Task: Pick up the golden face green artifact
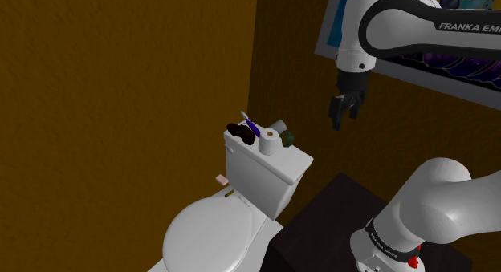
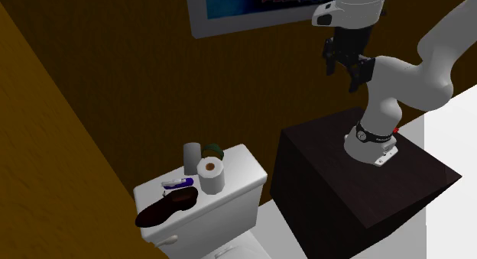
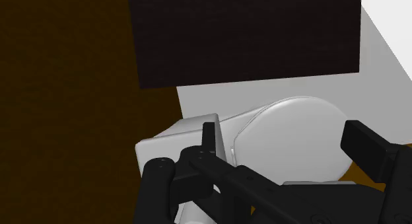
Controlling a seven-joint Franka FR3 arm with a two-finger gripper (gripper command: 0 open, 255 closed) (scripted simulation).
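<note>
While all-black gripper (image 1: 341, 114) hangs spread, white paper roll (image 1: 269, 142) at shoulder-view 9 o'clock of dark green artifact (image 1: 287, 138) could be toppled.

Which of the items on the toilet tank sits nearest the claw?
The green artifact, at the tank's end toward the stand, beside the paper roll; the brown object and purple item lie farther off.

Small dark-green artifact (image 1: 287, 137), perhaps upright; on toilet tank (image 1: 257, 174), beside paper roll (image 1: 269, 142)
</note>
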